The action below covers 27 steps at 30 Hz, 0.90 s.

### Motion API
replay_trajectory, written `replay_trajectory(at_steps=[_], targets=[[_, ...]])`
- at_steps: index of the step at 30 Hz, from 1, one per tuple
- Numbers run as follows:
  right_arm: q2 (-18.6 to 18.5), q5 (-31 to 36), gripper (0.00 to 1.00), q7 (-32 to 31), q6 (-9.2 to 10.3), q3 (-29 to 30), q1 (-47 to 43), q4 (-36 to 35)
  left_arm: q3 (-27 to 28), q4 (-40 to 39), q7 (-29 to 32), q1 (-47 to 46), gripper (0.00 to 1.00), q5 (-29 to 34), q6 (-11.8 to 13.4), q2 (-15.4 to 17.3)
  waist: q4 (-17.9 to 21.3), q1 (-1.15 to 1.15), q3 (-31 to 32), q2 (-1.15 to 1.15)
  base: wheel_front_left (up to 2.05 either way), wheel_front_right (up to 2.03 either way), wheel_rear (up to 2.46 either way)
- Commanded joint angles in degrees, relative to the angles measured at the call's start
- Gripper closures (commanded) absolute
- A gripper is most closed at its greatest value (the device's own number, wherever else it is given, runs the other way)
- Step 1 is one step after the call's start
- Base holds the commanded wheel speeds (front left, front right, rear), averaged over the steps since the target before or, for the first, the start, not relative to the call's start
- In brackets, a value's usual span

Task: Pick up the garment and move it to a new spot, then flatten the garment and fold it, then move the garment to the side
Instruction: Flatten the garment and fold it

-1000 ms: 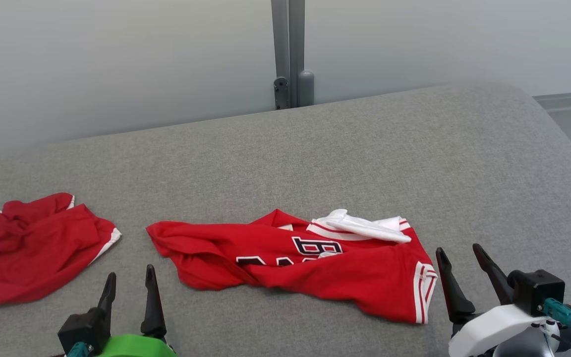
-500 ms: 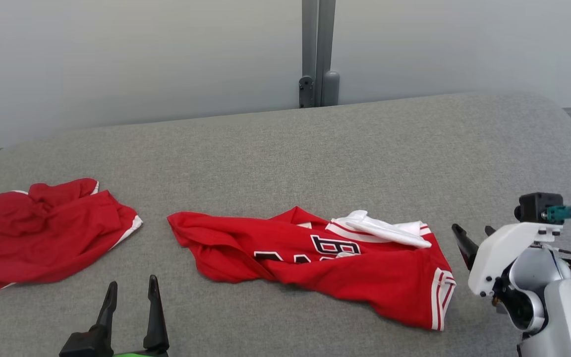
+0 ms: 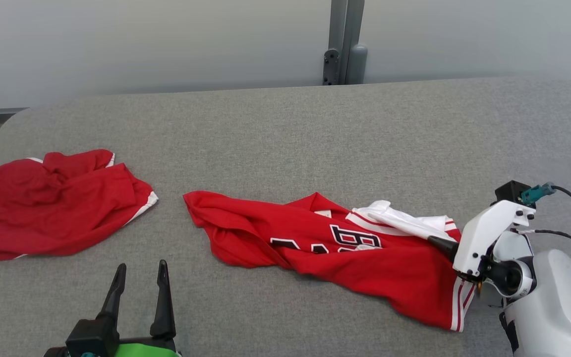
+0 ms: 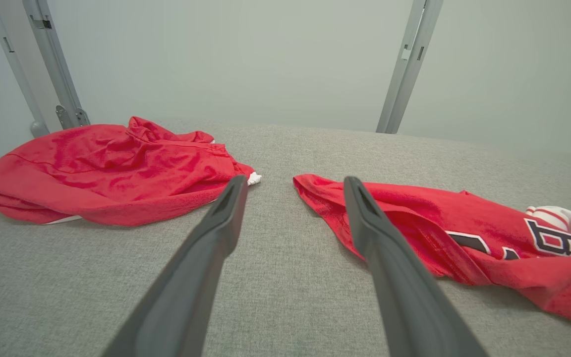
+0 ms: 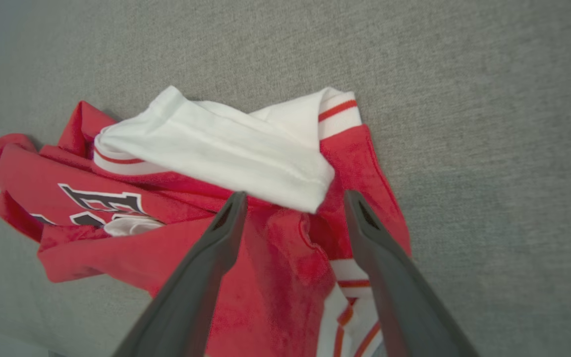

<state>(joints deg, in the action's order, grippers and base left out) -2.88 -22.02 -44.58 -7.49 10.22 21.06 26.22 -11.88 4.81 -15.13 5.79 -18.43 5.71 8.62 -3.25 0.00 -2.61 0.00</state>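
The red jersey (image 3: 335,248) lies crumpled on the grey table (image 3: 275,129), from the centre out toward 3 o'clock. The right gripper (image 5: 295,195) hangs over its 3 o'clock end with fingers spread, possibly brushing the cloth. The left gripper (image 3: 142,265) sits at 7 o'clock, fingers apart and empty, near a second red garment (image 3: 52,203) at 9 o'clock.

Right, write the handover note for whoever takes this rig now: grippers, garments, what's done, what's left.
Left gripper: open, empty, low over the grey table, apart from both garments.
Right gripper: open, empty, fingers over the right end of the lettered red jersey, by its white fold; I cannot tell if it touches.
Jersey: crumpled mid-table. A second red garment lies bunched at the robot's left.
Done: nothing that shows; the jersey is not gripped.
Left: grasp it (likely the jersey), move it, flatten, fold, set aside.
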Motion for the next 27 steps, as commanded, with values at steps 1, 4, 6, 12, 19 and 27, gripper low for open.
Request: replay_trajectory(at_steps=[1, 4, 6, 12, 19, 27], targets=[[-0.1, -0.6, 0.0, 0.7, 0.0, -0.3, 1.2, 0.7, 0.0, -0.1, 0.0, -1.0, 0.0, 0.4, -0.3, 0.3, -0.8, 0.0, -0.9, 0.0, 0.0, 0.0, 0.0], [-0.1, -1.9, 0.0, 1.9, 0.0, -1.3, 2.4, 2.1, 0.0, 0.1, 0.0, -1.1, 0.0, 0.3, -0.3, 0.5, -0.9, 0.0, -1.4, 0.0, 0.0, 0.0, 0.0], [-0.1, -1.9, 0.0, 2.6, 0.0, -1.8, 3.1, 2.8, 0.1, 0.1, 0.0, -1.4, 0.0, 0.2, -0.4, 0.5, -0.9, 0.0, -1.6, 0.0, 0.0, 0.0, 0.0], [-0.1, -1.3, 0.0, 5.9, 0.0, -2.7, 4.5, 3.5, 0.0, 0.5, 0.0, -1.6, 0.0, -0.1, -0.4, 0.6, -0.9, 0.0, -1.8, 0.0, 0.0, 0.0, 0.0], [-0.1, -1.9, 0.0, 8.4, 0.0, -2.9, 6.3, 5.2, -0.2, 0.9, 0.1, -1.3, 0.0, -0.5, -0.5, 0.8, -0.8, 0.0, -1.8, 0.0, 0.0, 0.0, 0.0], [0.0, -0.9, 0.13, 12.1, 0.0, -1.1, 8.8, 8.8, -0.7, 0.7, 0.4, -1.4, 0.0, -0.8, -0.3, 1.0, -1.4, 0.0, -2.0, 0.0, 0.0, 0.0, 0.0]])
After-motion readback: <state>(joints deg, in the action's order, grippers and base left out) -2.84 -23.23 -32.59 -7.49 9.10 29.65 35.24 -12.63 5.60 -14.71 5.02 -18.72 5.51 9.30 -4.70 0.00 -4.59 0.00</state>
